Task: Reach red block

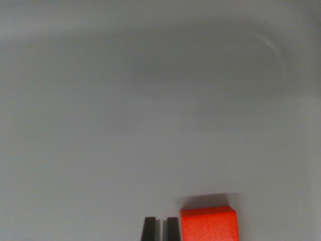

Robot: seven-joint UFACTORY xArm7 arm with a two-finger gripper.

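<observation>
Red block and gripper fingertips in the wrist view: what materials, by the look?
Red block: matte, evenly orange-red, crisp edges, no grain or glare; probably painted wood or plastic, cannot tell which. Fingertips: flat matte black, no shine; likely rubber or plastic pads. Gray surface: smooth and dull, material unclear.

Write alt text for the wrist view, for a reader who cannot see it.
A red block sits at the bottom edge of the frame, just to the wrist view's right of the gripper, whose two dark fingertips stand close together with only a narrow gap. The rest is a plain, blurry grey surface.
</observation>
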